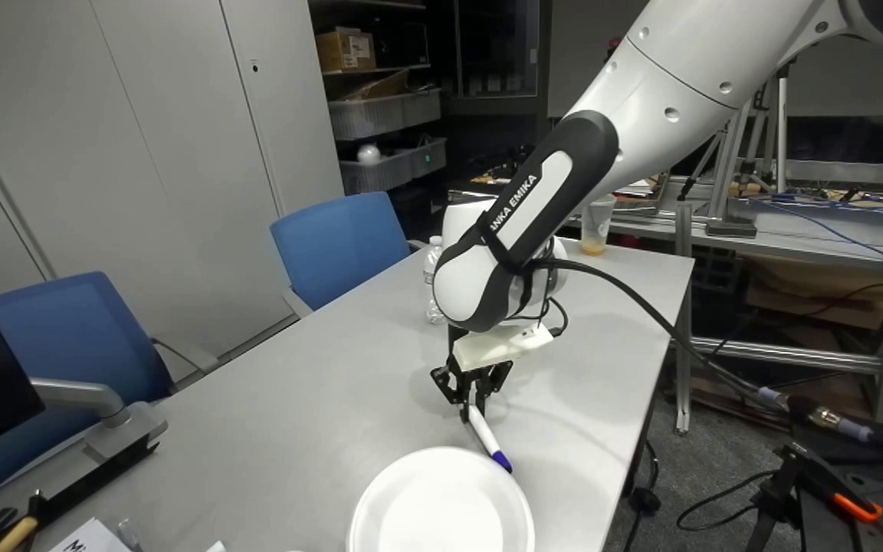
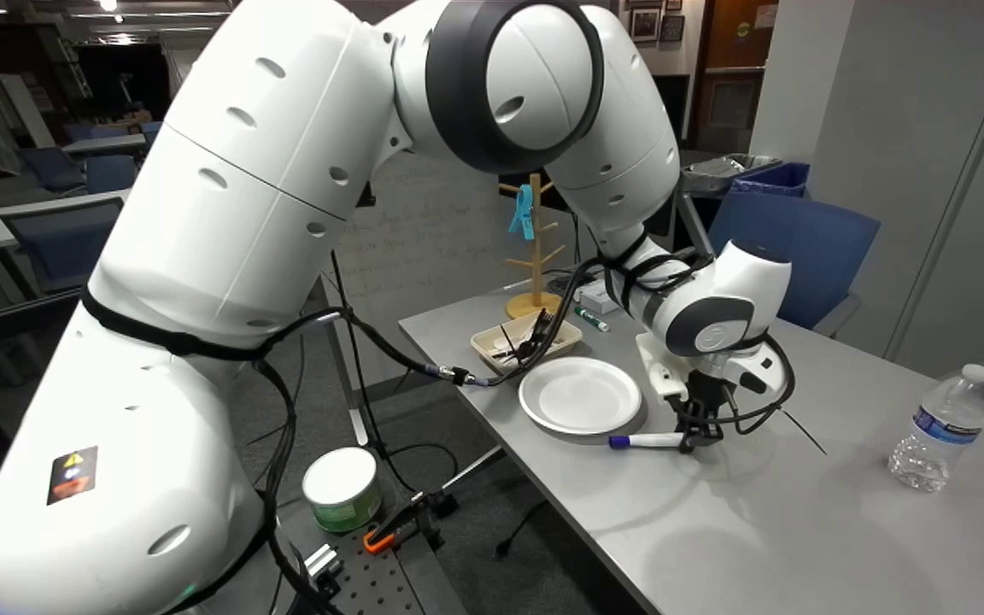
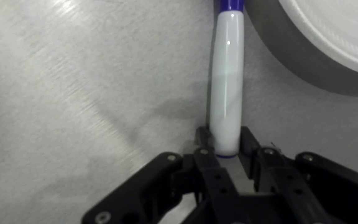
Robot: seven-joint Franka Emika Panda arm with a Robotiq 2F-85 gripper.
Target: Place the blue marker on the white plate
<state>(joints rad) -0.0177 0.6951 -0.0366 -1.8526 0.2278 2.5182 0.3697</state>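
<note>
One blue marker (image 3: 227,81), white in the barrel with a dark blue cap, sits between the two fingers of one gripper (image 3: 226,140). The jaws pinch it at the end away from its cap, most of the barrel reaching out past the fingertips. Whether it touches the grey table (image 2: 799,530) I cannot tell. In an exterior view the cap points left, and one white plate (image 2: 580,395) lies just beyond it, with the marker outside its rim. Farther back, to the left, lies one tray (image 2: 480,342) of small items, too jumbled to count. Near it are one green marker (image 2: 591,319) and one wooden stand (image 2: 535,252) bearing one light-blue clip (image 2: 524,212). One clear bottle (image 2: 943,431) stands well apart on the right. In an exterior view, one cup (image 1: 597,222) stands at the far end and two blue chairs (image 1: 340,245) line the left side.
</note>
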